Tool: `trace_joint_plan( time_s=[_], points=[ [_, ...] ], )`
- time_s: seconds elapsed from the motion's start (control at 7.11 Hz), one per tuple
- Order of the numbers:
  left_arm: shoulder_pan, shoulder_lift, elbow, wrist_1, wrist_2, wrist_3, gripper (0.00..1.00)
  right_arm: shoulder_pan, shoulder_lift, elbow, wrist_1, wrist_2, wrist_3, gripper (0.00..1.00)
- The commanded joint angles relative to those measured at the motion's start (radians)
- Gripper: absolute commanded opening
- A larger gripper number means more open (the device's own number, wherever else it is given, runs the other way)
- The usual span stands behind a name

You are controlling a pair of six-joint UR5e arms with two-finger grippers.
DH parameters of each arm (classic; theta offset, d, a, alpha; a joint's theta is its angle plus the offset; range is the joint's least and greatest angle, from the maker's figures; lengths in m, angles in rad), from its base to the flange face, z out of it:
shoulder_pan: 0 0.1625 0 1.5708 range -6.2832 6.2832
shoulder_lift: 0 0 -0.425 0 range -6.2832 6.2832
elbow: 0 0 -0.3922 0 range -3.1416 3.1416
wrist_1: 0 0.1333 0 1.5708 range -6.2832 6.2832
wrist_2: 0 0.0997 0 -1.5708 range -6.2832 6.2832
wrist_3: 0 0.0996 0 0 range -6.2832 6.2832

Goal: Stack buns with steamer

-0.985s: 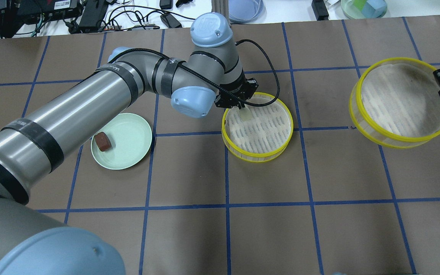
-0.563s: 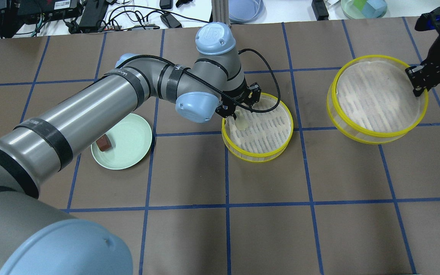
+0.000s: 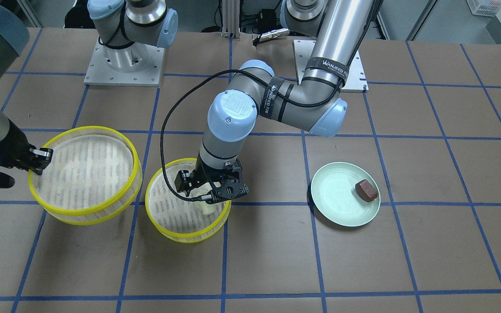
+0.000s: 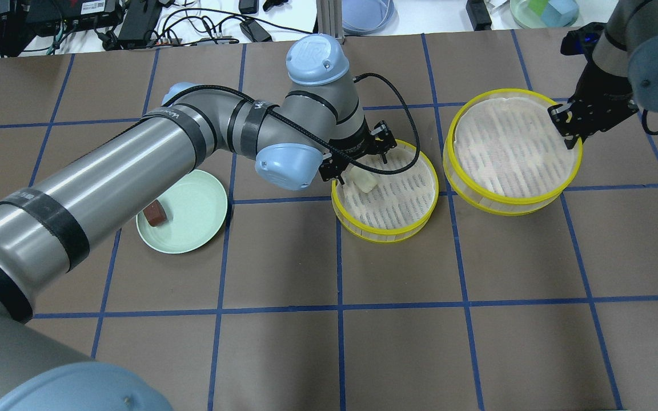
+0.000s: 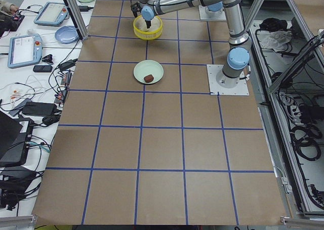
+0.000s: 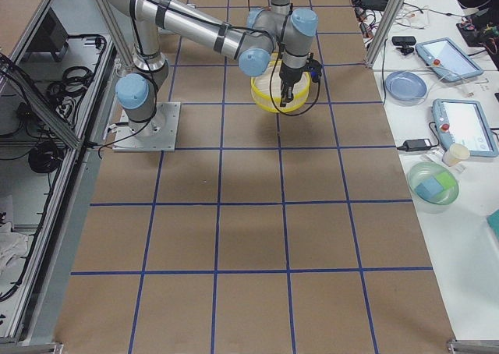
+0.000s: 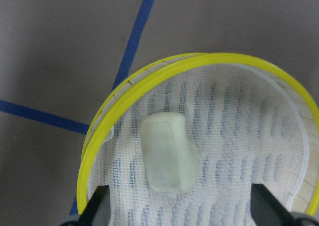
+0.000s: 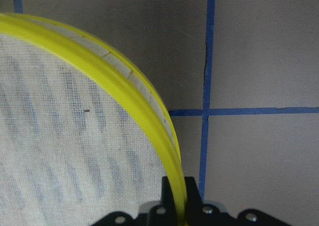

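A cream-white bun (image 4: 366,181) (image 7: 168,154) (image 3: 207,208) lies loose on the mesh of the yellow-rimmed steamer basket (image 4: 386,237) (image 3: 185,237) (image 7: 149,81). My left gripper (image 4: 357,165) (image 3: 210,191) (image 7: 182,211) hovers just above it, open and empty. My right gripper (image 4: 564,130) (image 3: 38,160) (image 8: 182,206) is shut on the rim of a second steamer basket (image 4: 506,202) (image 3: 85,215) (image 8: 124,91), held beside the first one. The dark reddish-brown bun (image 4: 153,213) (image 3: 366,190) sits on the pale green plate (image 4: 197,228) (image 3: 333,213).
Cables, a blue dish (image 4: 366,14) and a green bowl (image 4: 543,11) lie beyond the table's far edge. The left arm's forearm passes over the plate's upper left edge in the overhead view. Blue tape lines grid the brown table.
My left gripper has let go of the cream bun, which now lies flat in the basket. My right gripper has carried the second basket leftward, close to the first.
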Motion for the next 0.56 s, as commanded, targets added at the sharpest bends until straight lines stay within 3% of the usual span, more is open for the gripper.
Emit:
trace_joint_plan(
  time_s=[0.0, 0.42],
  points=[
    [0.075, 0.065, -0.004, -0.023, 0.004, 0.128, 1.0, 0.078, 0.042, 0.0, -0.005, 0.001, 0.132, 0.12],
    [0.333, 0.183, -0.004, -0.215, 0.012, 0.44, 1.0, 0.2, 0.053, 0.002, 0.0, 0.048, 0.258, 0.12]
  ],
)
